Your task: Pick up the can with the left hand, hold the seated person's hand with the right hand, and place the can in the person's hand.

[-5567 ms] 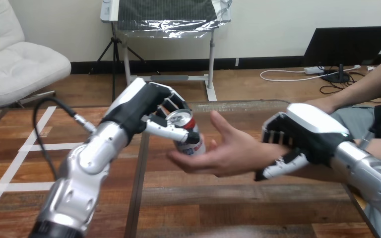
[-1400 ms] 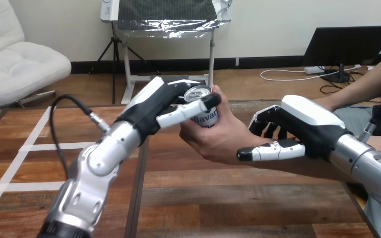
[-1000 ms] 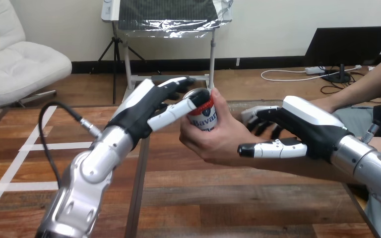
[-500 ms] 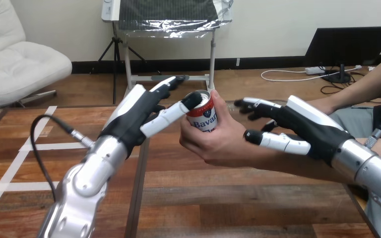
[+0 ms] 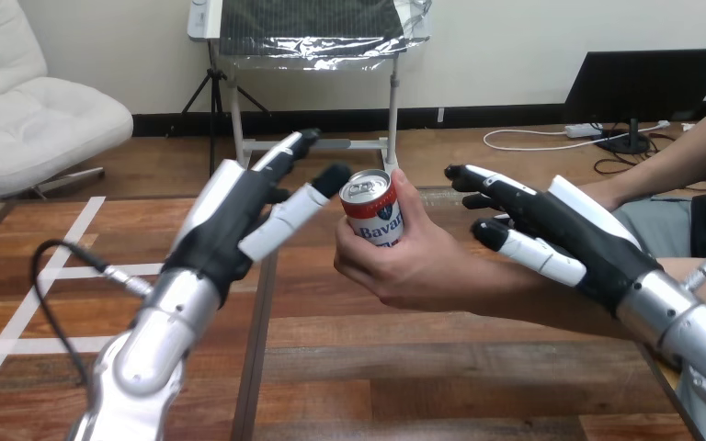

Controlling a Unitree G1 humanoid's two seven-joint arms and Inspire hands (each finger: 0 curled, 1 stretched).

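The person's hand [image 5: 414,268] grips the can [image 5: 372,211] between left robot hand [image 5: 234,213] and right robot hand [image 5: 572,241].

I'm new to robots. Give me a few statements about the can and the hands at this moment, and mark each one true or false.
1. The can is in the person's hand. True.
2. The robot's left hand grips the can. False: its fingers are straight, and it is beside the can, not curled round it.
3. The can stands upright, top end up. True.
4. The robot's right hand is closed round the person's wrist. False: its fingers are stretched out straight, and it is beside the person's wrist without clasping it.
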